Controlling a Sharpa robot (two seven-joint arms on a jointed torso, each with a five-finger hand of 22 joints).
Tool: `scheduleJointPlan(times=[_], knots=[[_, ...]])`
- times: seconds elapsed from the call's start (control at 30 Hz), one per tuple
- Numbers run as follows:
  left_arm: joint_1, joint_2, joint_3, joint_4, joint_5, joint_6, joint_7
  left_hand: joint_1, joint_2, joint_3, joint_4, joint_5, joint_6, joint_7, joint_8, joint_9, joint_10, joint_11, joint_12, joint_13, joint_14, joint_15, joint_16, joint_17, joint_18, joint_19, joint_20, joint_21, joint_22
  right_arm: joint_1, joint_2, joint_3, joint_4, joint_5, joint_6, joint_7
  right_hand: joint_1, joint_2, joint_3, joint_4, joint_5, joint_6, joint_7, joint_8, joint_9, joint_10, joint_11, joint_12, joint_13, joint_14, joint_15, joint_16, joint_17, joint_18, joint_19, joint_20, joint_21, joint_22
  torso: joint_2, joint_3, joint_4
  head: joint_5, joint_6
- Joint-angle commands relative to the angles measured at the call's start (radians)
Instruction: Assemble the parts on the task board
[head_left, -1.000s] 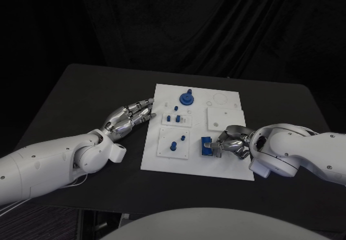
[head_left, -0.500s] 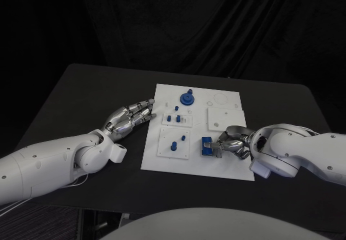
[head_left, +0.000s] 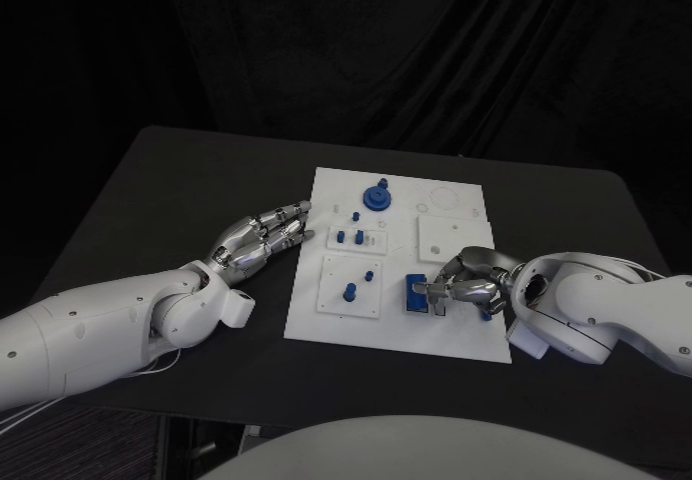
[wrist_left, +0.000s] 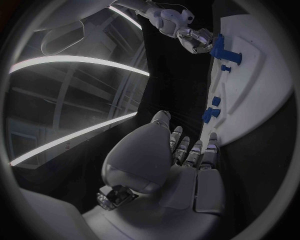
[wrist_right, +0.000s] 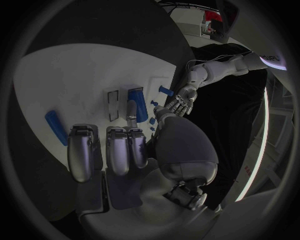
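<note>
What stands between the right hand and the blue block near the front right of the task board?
Nothing visible: the right hand already touches the blue block on the task board, and no other part lies between them.

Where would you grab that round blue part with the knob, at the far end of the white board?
Probably by the knob. On the round blue part it stands up from a flat disc lying low on the task board, so fingers coming straight down from above could pinch it; the disc's rim offers little to hold.
</note>
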Motion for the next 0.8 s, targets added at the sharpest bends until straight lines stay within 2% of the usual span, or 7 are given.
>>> scheduleJointPlan(times=[0.03, 0.17, 0.3, 0.5, 0.63, 0.7, 0.8], knots=[[-0.003, -0.001, 0.001, 0.004, 0.002, 0.013, 0.022, 0.005, 0.001, 0.007, 0.0, -0.002, 0.002, 0.004, 0.004, 0.001, 0.0, -0.004, 0.004, 0.001, -0.002, 0.006, 0.006, 0.001, -0.016, 0.002, 0.004, 0.004, 0.001, -0.002, -0.018, 0.0, 0.024, -0.136, -0.127, 0.129, 0.021, -0.005, -0.005, -0.013, 0.006, -0.013, 0.001, 0.008, 0.004, 0.104, 0.001, 0.003, 0.264, 0.103, 0.005, 0.003, 0.263, -0.015, 0.089, 0.004, 0.009, 0.252, 0.0, 0.0003, -0.0001, 0.0, 0.0], [-0.004, -0.002, 0.001, 0.004, 0.002, 0.012, 0.024, 0.005, 0.002, 0.008, 0.0, -0.001, 0.003, 0.004, 0.004, 0.001, 0.001, -0.004, 0.005, 0.001, -0.002, 0.006, 0.007, 0.001, -0.016, 0.003, 0.004, 0.004, 0.003, -0.002, -0.046, 0.0, 0.049, -0.262, -0.197, 0.2, 0.048, -0.013, -0.018, -0.025, 0.006, -0.034, 0.005, 0.014, 0.01, 0.104, 0.004, 0.003, 0.264, 0.103, 0.008, 0.003, 0.263, -0.017, 0.093, 0.006, 0.016, 0.255, 0.0, 0.0012, -0.0009, 0.001, 0.0], [-0.005, -0.003, 0.001, 0.005, 0.002, 0.011, 0.025, 0.005, 0.002, 0.008, 0.0, -0.001, 0.003, 0.004, 0.004, 0.001, 0.001, -0.004, 0.005, 0.001, -0.002, 0.006, 0.007, 0.001, -0.016, 0.003, 0.004, 0.004, 0.003, -0.002, -0.067, 0.0, 0.064, -0.372, -0.234, 0.246, 0.09, -0.02, -0.027, -0.039, 0.007, -0.053, 0.009, 0.027, 0.018, 0.104, 0.007, 0.003, 0.264, 0.103, 0.011, 0.003, 0.263, -0.018, 0.095, 0.009, 0.02, 0.256, 0.0, 0.0012, -0.0005, 0.001, 0.0], [-0.006, -0.005, 0.001, 0.005, 0.002, 0.009, 0.026, 0.006, 0.001, 0.008, 0.0, -0.001, 0.005, 0.004, 0.005, 0.001, 0.001, -0.005, 0.005, 0.001, -0.001, 0.006, 0.007, 0.002, -0.016, 0.004, 0.004, 0.004, 0.004, -0.002, -0.085, 0.0, 0.068, -0.501, -0.228, 0.272, 0.149, -0.028, -0.04, -0.056, 0.008, -0.091, 0.013, 0.036, 0.024, 0.104, 0.006, 0.003, 0.264, 0.103, 0.01, 0.003, 0.263, -0.017, 0.092, 0.01, 0.015, 0.254, 0.0, 0.0004, -0.0009, 0.002, 0.0], [-0.007, -0.006, 0.001, 0.005, 0.002, 0.009, 0.027, 0.006, 0.001, 0.008, 0.0, -0.001, 0.005, 0.004, 0.005, 0.001, 0.001, -0.005, 0.005, 0.001, -0.001, 0.006, 0.007, 0.002, -0.016, 0.004, 0.004, 0.004, 0.004, -0.003, -0.087, 0.0, 0.063, -0.596, -0.198, 0.269, 0.2, -0.034, -0.049, -0.071, 0.008, -0.152, 0.018, 0.032, 0.024, 0.104, 0.0, 0.003, 0.264, 0.103, 0.005, 0.003, 0.263, -0.016, 0.091, 0.006, 0.013, 0.254, 0.0, 0.0003, -0.0008, 0.002, 0.0], [-0.008, -0.006, 0.001, 0.006, 0.002, 0.009, 0.027, 0.006, 0.001, 0.008, 0.0, -0.001, 0.005, 0.004, 0.005, 0.001, 0.001, -0.005, 0.005, 0.001, -0.001, 0.006, 0.007, 0.002, -0.016, 0.004, 0.004, 0.004, 0.004, -0.008, -0.087, 0.0, 0.059, -0.651, -0.174, 0.258, 0.224, -0.038, -0.057, -0.07, 0.009, -0.218, 0.017, 0.007, 0.007, 0.104, -0.002, 0.003, 0.264, 0.102, 0.003, 0.002, 0.26, -0.015, 0.089, 0.004, 0.009, 0.252, 0.0, 0.0004, -0.0008, 0.003, 0.0], [-0.008, -0.006, 0.001, 0.006, 0.002, 0.009, 0.028, 0.006, 0.001, 0.009, 0.0, 0.0, 0.005, 0.005, 0.005, 0.002, 0.001, -0.005, 0.005, 0.001, -0.001, 0.006, 0.007, 0.002, -0.016, 0.004, 0.004, 0.005, 0.004, -0.017, -0.088, 0.0, 0.053, -0.723, -0.147, 0.24, 0.269, -0.059, -0.076, -0.054, 0.01, -0.39, 0.014, -0.067, -0.056, 0.104, -0.007, 0.003, 0.264, 0.098, 0.0, -0.005, 0.243, -0.01, 0.078, 0.001, -0.009, 0.245, -0.001, 0.0003, -0.0009, 0.003, 0.0]])
